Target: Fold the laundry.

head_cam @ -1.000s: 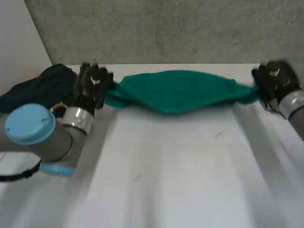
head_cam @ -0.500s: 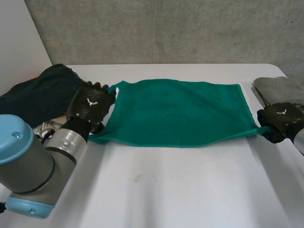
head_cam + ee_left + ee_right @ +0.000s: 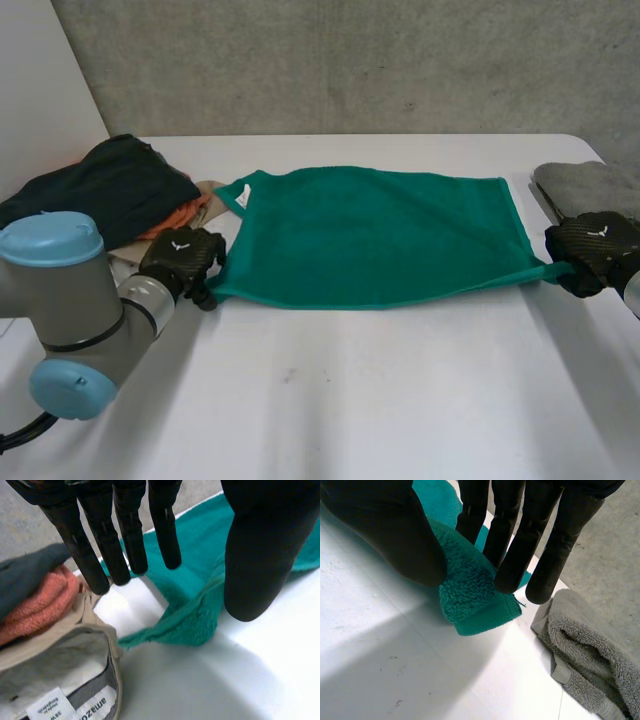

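**A:** Where is the towel?

**B:** A green towel (image 3: 380, 235) lies spread flat on a white surface (image 3: 350, 400). Its long axis runs across, from one hand to the other. The left hand (image 3: 182, 256) sits at the near left corner and the right hand (image 3: 595, 250) at the near right.

**A:** What are the fingers doing?

**B:** On the left, the fingers (image 3: 125, 540) are straight and well apart from the thumb (image 3: 255, 555). The corner lies slack on the surface beneath the gap, not held. On the right, the fingers (image 3: 520, 545) and thumb pinch their corner, which humps up between them.

**A:** What does the next move turn on?

**B:** The far edge lies straight ahead of both hands. A fold would likely carry the near corners over to it, but the left hand must first close on its corner.

**A:** And the textures?

**B:** The towel is thick looped terry with a hemmed edge, soft and likely to sag. A folded grey towel (image 3: 585, 182) sits just beside the right hand. A pile (image 3: 100, 185) of dark, orange and beige cloth lies beside the left.
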